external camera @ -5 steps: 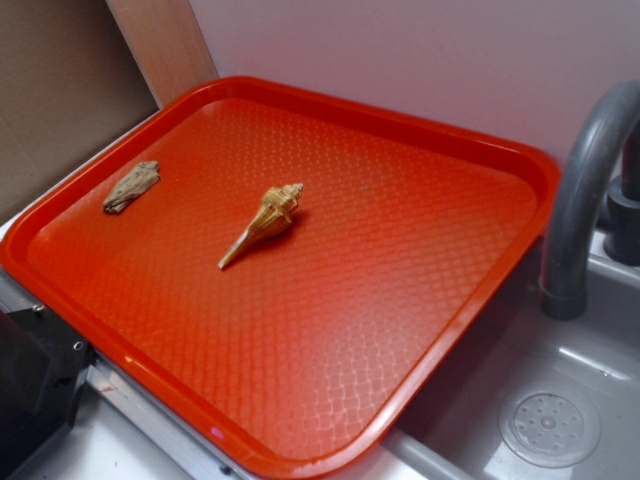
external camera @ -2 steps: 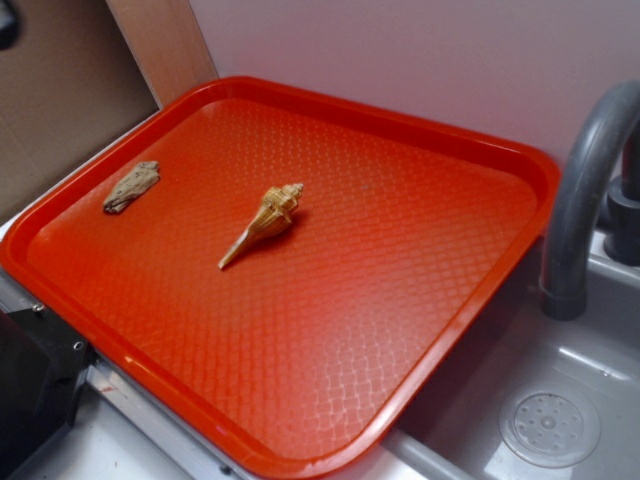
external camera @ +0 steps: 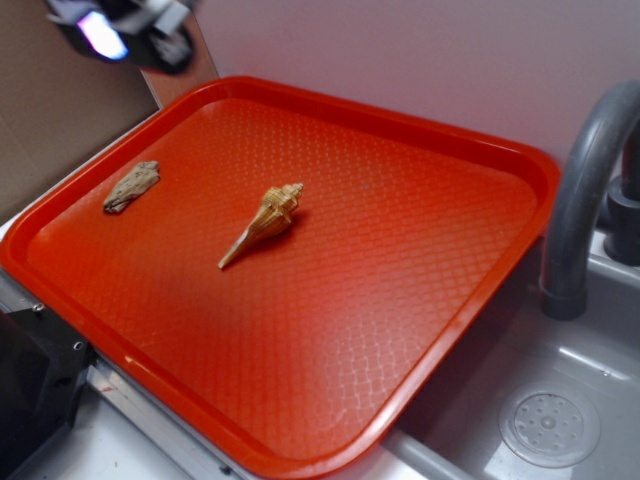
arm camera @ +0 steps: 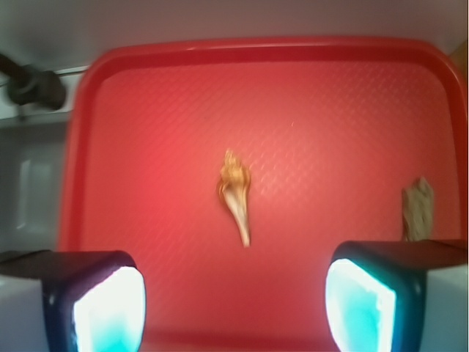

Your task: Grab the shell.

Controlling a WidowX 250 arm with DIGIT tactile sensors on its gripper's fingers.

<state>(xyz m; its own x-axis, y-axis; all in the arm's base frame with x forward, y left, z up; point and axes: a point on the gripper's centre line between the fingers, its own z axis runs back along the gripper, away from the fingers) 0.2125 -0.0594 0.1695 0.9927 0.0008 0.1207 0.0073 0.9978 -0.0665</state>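
The shell (external camera: 268,222) lies on its side near the middle of a red tray (external camera: 452,136), a little toward 9 o'clock of centre in the exterior view. Its ribbed, whorled body sits at the 1 o'clock end and its long thin tail points toward 7 o'clock. It rests flat on the tray's textured floor, with bare tray all round it.

A flat grey-brown chunk (external camera: 131,187) lies well apart from the shell, toward 10 o'clock, close to the tray's rim on that side.

The hand (external camera: 122,30) shows only as a blurred dark shape with a pale glowing patch at the top edge of the exterior view, at 11 o'clock beyond the tray's far corner and clear of everything on it. In the wrist view the hand (arm camera: 233,301) is spread wide: its two fingers (arm camera: 99,301) sit at the lower corners of the frame, each with a bright cyan-white inner face, and nothing is held between them. In that view the shell (arm camera: 234,192) lies in the open space above and between the fingers, its tail pointing toward 6 o'clock, and the chunk (arm camera: 418,208) sits just above the finger at 4 o'clock.

A grey curved faucet (external camera: 580,190) rises at 3 o'clock of the tray, and a grey sink (external camera: 600,340) with a round drain (external camera: 549,427) lies at 5 o'clock, beside the tray's edge.
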